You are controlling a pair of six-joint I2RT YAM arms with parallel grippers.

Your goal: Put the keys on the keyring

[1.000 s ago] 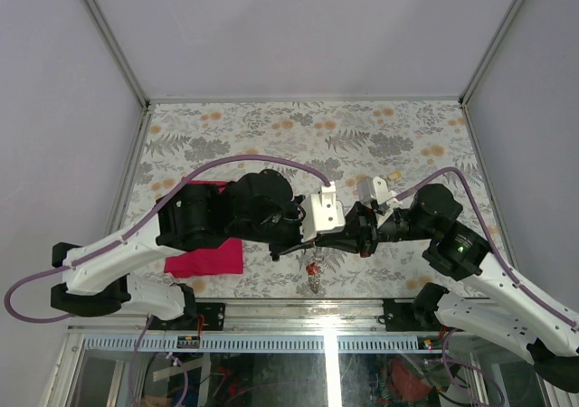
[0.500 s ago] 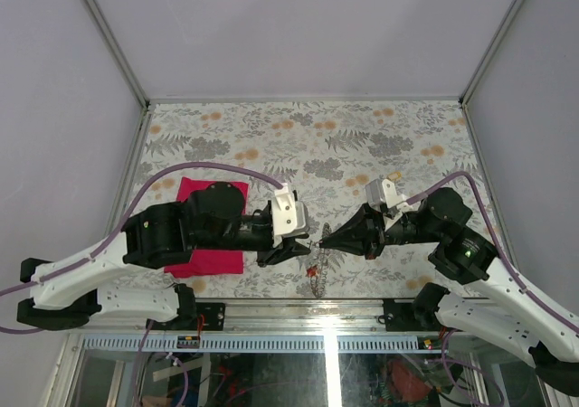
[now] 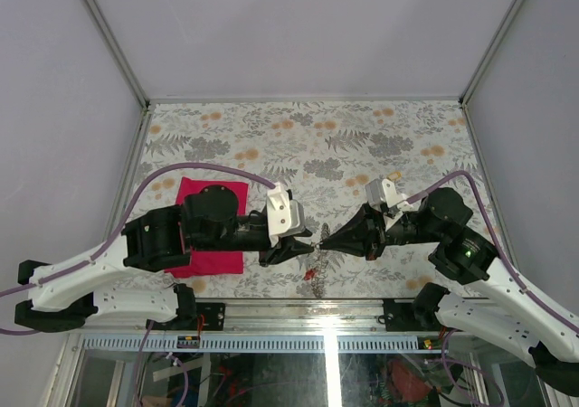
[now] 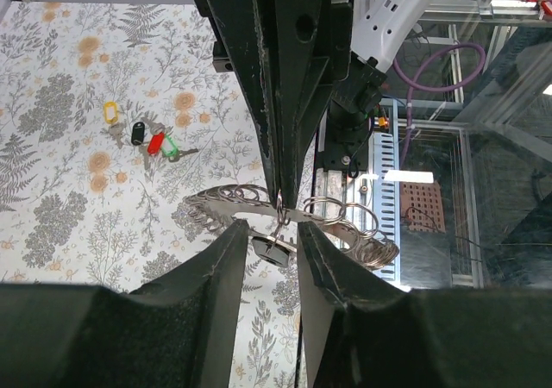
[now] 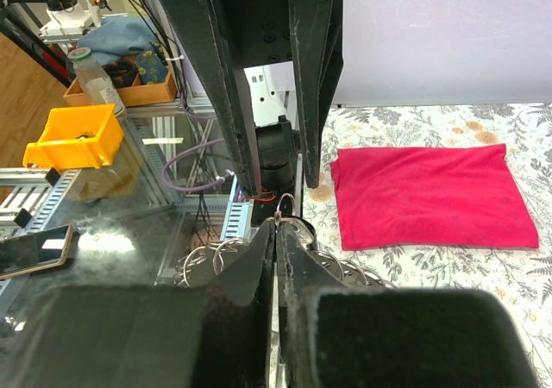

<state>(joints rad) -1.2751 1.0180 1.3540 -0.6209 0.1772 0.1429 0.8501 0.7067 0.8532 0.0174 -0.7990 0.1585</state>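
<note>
Slippage looks the risk: right gripper [image 3: 318, 242] pinches the keyring [image 4: 345, 224] above the tabletop [image 3: 271, 136], left gripper [image 4: 273, 228] narrowly parted around it, keys [image 4: 147, 138] lying loose nearby, so a sideways tug could drop it.

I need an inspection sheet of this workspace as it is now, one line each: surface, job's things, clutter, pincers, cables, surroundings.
Surface: floral tabletop, flat.
Job's things: keyring, a string of metal rings, hangs off the tabletop between the pincers; keys with yellow, black, red and green heads lie together on the tabletop, apart from it.
Clutter: red cloth, flat on the tabletop.
Pincers: right pincer shut on the keyring; left pincer open, one finger on either side of the keyring.
Cables: purple cables, one along each arm.
Surroundings: yellow bin and phone beyond the table edge.
</note>
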